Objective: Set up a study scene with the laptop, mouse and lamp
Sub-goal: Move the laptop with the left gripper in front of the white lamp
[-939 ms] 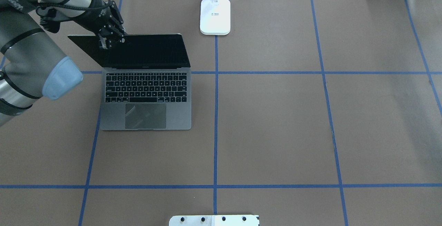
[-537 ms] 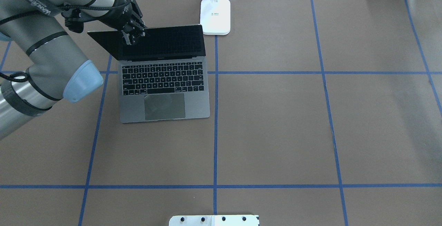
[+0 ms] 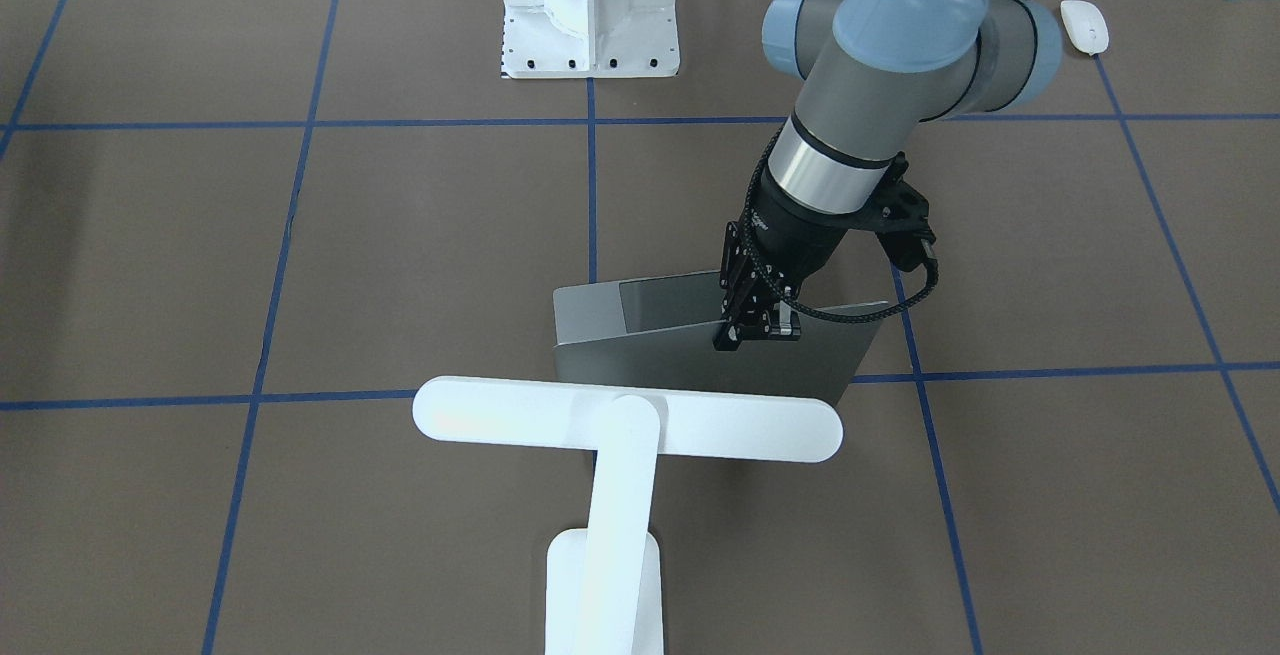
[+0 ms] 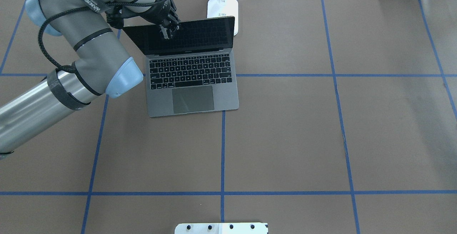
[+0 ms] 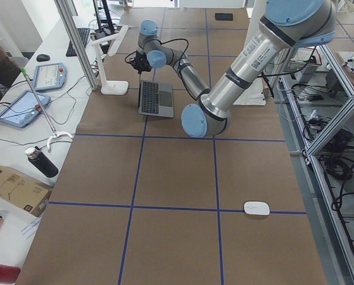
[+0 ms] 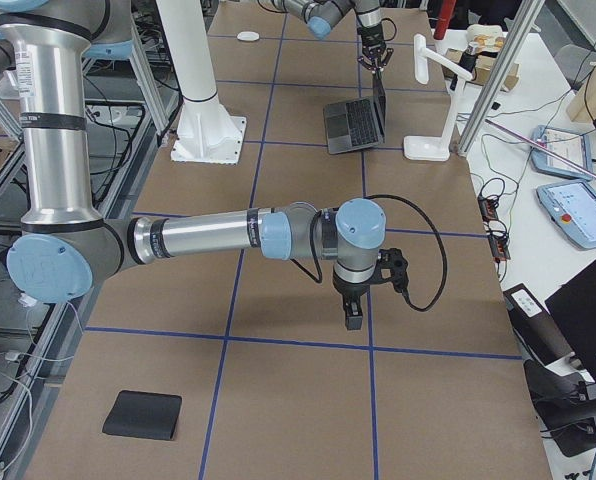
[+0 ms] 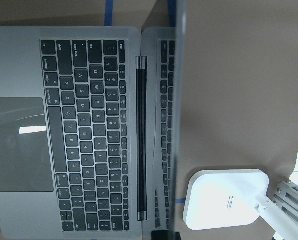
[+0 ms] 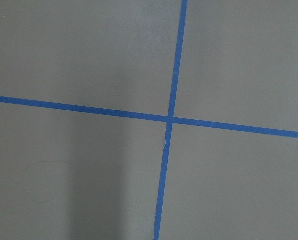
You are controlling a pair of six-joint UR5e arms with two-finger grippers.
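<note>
The laptop (image 4: pixel 192 84) lay open on the far part of the table (image 4: pixel 285 137), on the robot's left of the centre tape line. Its raised screen stood just in front of the base of the lamp (image 3: pixel 625 420). The top edge of the lid was pinched between the closed fingers of the left hand (image 3: pixel 757 333), near the middle of that edge.

The right hand (image 6: pixel 353 320) hung over bare table, well apart from everything. It could not be told whether it was open or closed. The mouse (image 3: pixel 1084 27) lay far off, on the robot's left.

The laptop was judged stiff, fairly heavy and smooth-bottomed, so likely to slide on the table's covering. The thin lid and its hinge were judged the fragile parts, so a light pinch at the lid's rim was thought wise, with no twisting. The mouse was judged light, rounded and slippery, best taken across its narrow sides.

Key legends could be read in the left wrist view, among them "command" and "option". The small print on the lamp's base was too fine to read.
</note>
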